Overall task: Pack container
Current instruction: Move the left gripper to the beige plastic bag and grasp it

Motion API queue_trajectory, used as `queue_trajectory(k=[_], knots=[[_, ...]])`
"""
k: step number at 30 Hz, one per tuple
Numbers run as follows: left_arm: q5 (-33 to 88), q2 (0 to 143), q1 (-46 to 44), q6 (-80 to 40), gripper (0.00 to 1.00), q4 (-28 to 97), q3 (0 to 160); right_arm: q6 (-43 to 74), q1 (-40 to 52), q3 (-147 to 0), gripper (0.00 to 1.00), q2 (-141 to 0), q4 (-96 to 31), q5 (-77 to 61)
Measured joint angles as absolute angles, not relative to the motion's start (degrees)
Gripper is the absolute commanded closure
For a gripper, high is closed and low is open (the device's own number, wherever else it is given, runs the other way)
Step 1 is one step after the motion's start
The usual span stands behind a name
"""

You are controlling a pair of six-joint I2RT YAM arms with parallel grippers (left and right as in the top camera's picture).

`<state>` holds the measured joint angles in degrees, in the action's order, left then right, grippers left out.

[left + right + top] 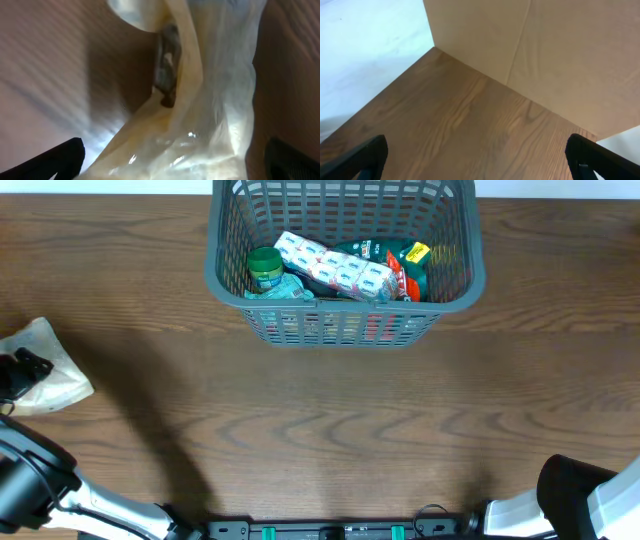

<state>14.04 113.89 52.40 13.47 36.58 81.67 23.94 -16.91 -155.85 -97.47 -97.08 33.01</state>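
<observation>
The grey slotted basket (340,322) stands at the back centre of the table. It holds a green-lidded jar (265,268), a white patterned packet (335,265) and a green and red pouch (402,265). A pale translucent plastic bag (48,375) lies at the far left edge. My left gripper (18,370) is at that bag; in the left wrist view its fingers (175,165) stand wide apart with the bag (205,95) filling the gap between them. My right gripper (480,160) is open and empty over bare wood.
The right arm's body (590,500) sits at the front right corner. A beige wall panel (535,45) stands beyond the table's edge in the right wrist view.
</observation>
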Motion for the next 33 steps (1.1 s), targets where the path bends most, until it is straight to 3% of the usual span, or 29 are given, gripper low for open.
queue_trajectory(k=[14,28,29,32,33], knots=[[15.1,116.2,52.4,14.8,0.01,28.3,81.9,23.9,-16.9,-155.9,0.01,-97.5,-97.1,33.0],[16.6,122.6,49.7,13.5,0.02,28.3,84.8,23.9,-16.9,-155.9,0.01,-97.5,-97.1,33.0],[16.5,122.7,49.5,13.5,0.14,28.3,84.9,24.0,-16.9,-155.9,0.01,-97.5,-97.1,33.0],[16.6,123.2,48.3,13.7,0.88,28.6,85.3,24.0,-16.9,-155.9,0.01,-97.5,-97.1,33.0],[16.5,123.3,47.9,13.6,0.94,28.7,85.3,23.9,-16.9,-155.9,0.01,-97.5,-97.1,33.0]])
